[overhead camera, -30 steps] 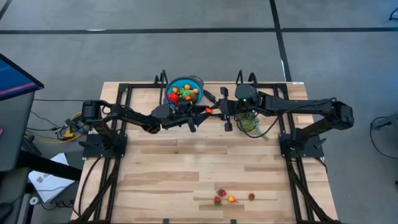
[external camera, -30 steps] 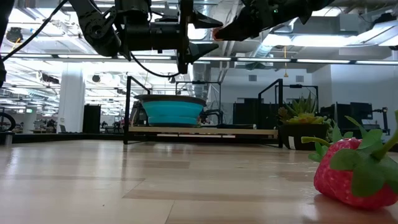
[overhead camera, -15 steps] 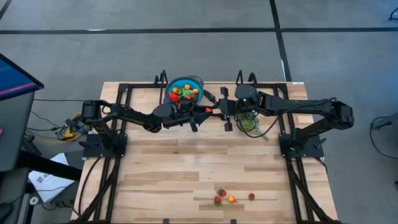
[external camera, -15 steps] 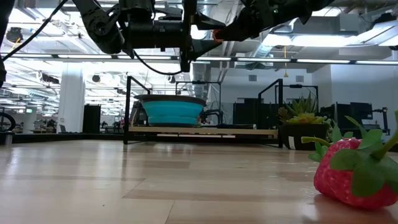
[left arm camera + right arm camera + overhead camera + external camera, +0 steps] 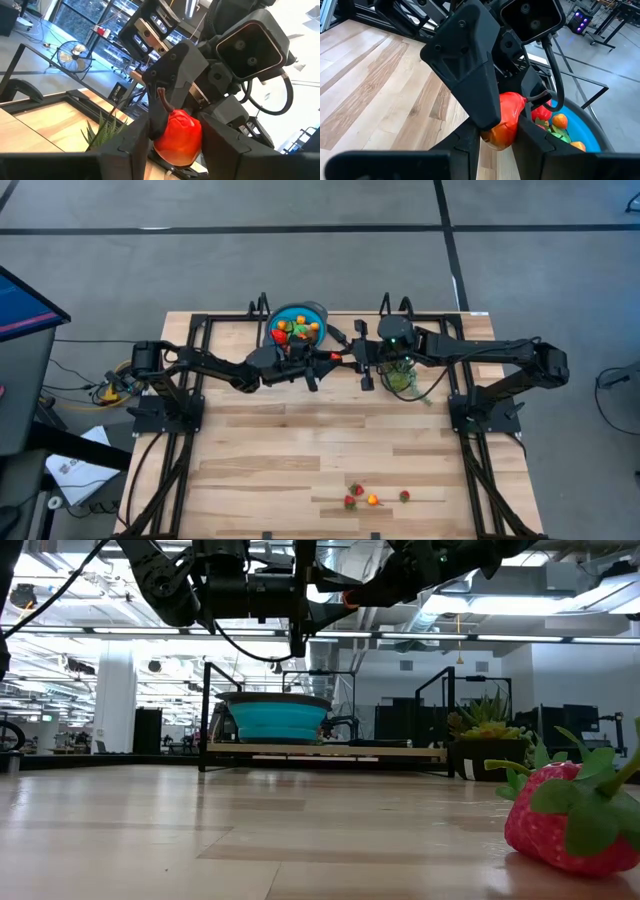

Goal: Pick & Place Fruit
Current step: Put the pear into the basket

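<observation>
A red-orange toy fruit (image 5: 335,356) with a brown stem hangs high over the far middle of the table, between my two grippers. My left gripper (image 5: 327,358) reaches in from the left and my right gripper (image 5: 345,357) from the right. Both are shut on this fruit. Just beyond them the blue bowl (image 5: 310,310) stands on the table with several small fruits in it. Two strawberries (image 5: 352,498), an orange piece (image 5: 372,500) and another red fruit (image 5: 404,496) lie on the table near its near edge. My left gripper pinches the fruit's two opposite sides (image 5: 161,144) between its two fingers, coming about level from the table's left. The fruit is lifted clear of the table. My right gripper's fingers (image 5: 167,85) sit on the same fruit. My right gripper pinches the fruit's lower part (image 5: 496,136) between its two fingers, slanting slightly down from the table's right. The fruit hangs clear in the air, its brown stem (image 5: 536,97) sticking out sideways. One left-gripper finger (image 5: 470,75) lies over it.
A spiky green plant in a dark pot (image 5: 403,377) stands under my right arm at the far right. Black frame rails (image 5: 200,330) run along the far corners. A big strawberry (image 5: 565,815) lies close to the low camera. Bare wood spreads over the middle of the table.
My left gripper's fingers have drawn in on either side of the fruit that my right gripper holds, and they now close on it. Both arms have stayed in place, and the fruit has not moved.
</observation>
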### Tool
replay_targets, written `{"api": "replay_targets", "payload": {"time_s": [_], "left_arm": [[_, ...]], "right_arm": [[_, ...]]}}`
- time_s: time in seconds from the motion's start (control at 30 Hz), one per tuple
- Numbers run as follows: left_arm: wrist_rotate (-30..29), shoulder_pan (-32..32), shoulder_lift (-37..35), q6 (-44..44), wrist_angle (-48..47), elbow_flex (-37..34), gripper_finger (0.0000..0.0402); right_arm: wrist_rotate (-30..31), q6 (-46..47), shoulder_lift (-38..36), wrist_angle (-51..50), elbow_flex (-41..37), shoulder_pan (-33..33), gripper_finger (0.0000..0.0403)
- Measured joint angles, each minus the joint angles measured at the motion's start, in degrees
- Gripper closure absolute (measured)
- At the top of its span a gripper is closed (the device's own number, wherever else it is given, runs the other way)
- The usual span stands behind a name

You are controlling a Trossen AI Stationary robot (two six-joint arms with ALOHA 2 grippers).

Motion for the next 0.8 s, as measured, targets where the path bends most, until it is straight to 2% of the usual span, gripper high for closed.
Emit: {"api": "replay_targets", "payload": {"time_s": [0.17, 0.47, 0.63, 0.8], "left_arm": [[0.02, 0.0, 0.0, 0.19, -0.1, 0.0, 0.0247], [0.26, 0.0, -0.02, 0.48, -0.33, 0.02, 0.0256], [0.34, 0.04, -0.04, 0.72, -0.49, 0.04, 0.0256], [0.16, 0.32, -0.04, 0.7, -0.47, 0.1, 0.0256]], "right_arm": [[-0.02, -0.81, 0.0, -0.02, 0.0, 0.0, 0.0315], [0.61, -2.1, 0.03, 0.0, 0.0, 0.0, 0.0301], [1.93, -2.05, 0.04, -0.2, 0.0, 0.04, 0.026], [1.94, -2.08, 0.04, -0.35, 0.0, 0.07, 0.0186]]}}
